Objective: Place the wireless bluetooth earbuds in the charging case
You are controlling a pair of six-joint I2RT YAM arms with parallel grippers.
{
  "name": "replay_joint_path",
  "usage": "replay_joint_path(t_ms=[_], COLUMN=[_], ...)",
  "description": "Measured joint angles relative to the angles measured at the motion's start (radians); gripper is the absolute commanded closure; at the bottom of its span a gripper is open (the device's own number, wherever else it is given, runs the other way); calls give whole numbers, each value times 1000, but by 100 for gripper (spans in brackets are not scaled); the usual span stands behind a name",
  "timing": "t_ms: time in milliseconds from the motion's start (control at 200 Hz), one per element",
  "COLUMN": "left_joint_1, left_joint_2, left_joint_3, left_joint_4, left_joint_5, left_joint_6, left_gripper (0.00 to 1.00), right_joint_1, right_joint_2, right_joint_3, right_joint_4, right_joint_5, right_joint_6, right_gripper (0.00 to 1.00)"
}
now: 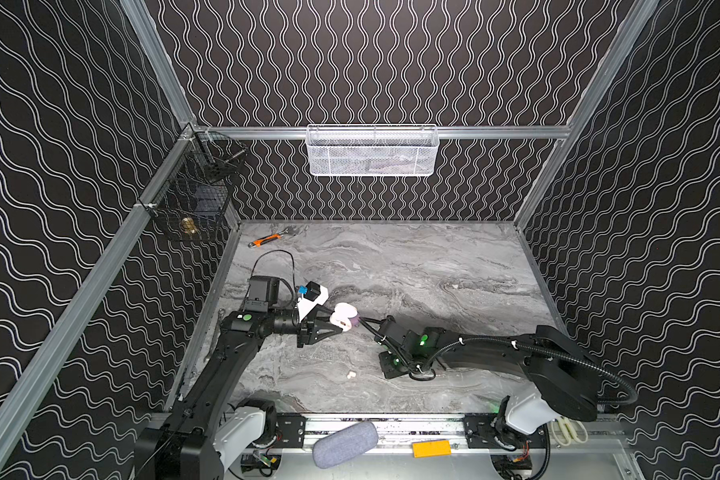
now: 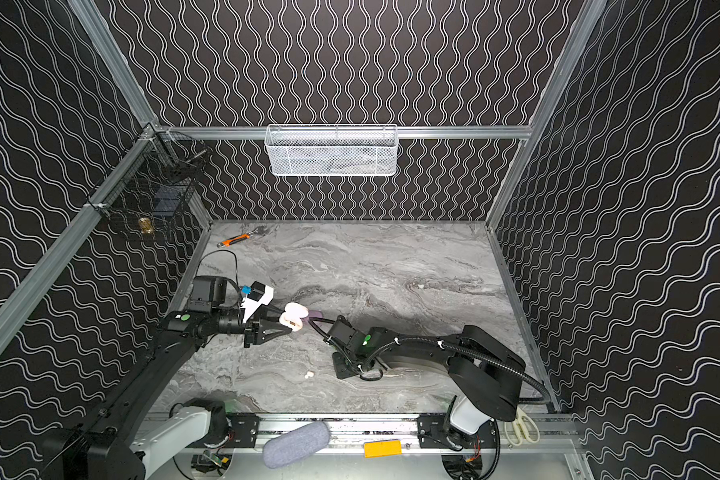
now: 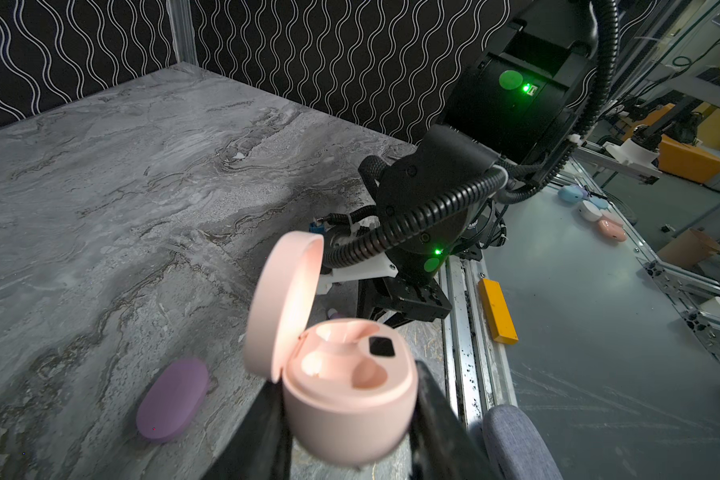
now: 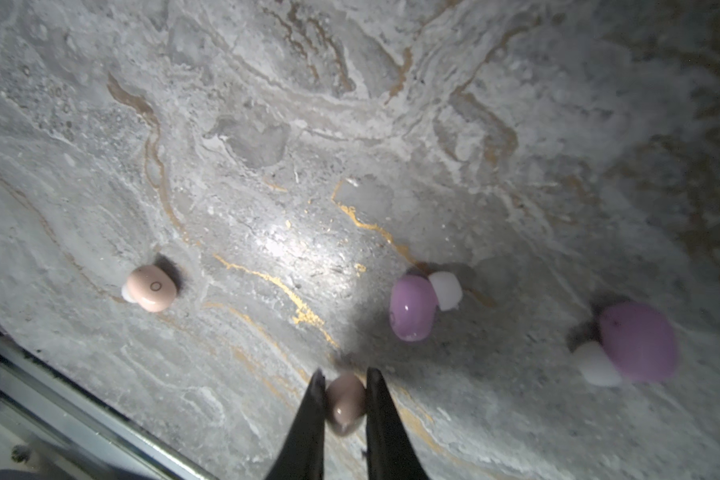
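Note:
My left gripper (image 3: 350, 419) is shut on the pale pink charging case (image 3: 350, 399), holding it above the table with its lid (image 3: 283, 303) swung open; both wells look empty. In both top views the case (image 1: 344, 316) (image 2: 294, 318) sits at the tips of that gripper (image 1: 336, 325). My right gripper (image 4: 344, 386) is shut on a pale pink earbud (image 4: 345, 401) just above the table. A second pale pink earbud (image 4: 150, 289) (image 1: 351, 375) and two lilac earbuds (image 4: 412, 307) (image 4: 636, 340) lie on the marble. In the top views the right wrist hides its fingertips.
A closed purple case (image 3: 173, 399) (image 1: 356, 322) lies beside the held case. An orange-handled tool (image 1: 267, 240) lies at the back left. A white mesh basket (image 1: 371, 151) and a black wire basket (image 1: 192, 195) hang on the walls. A grey pouch (image 1: 344, 442) and a yellow block (image 1: 431, 449) rest on the front rail.

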Motion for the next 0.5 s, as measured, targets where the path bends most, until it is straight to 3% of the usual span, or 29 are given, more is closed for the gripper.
replay_joint_path(t_ms=[280,501], left_joint_1=[0,0], left_joint_2=[-6,-6], left_joint_3=[-3,-3], left_joint_4=[0,0], left_joint_5=[0,0], left_joint_6=[0,0], left_gripper=[96,96], right_joint_1=[4,5], right_joint_2=[57,21], right_joint_3=[8,-5], right_joint_4=[32,45], right_joint_5=[-27,-42], right_joint_6=[-8,-5], right_gripper=[78,68])
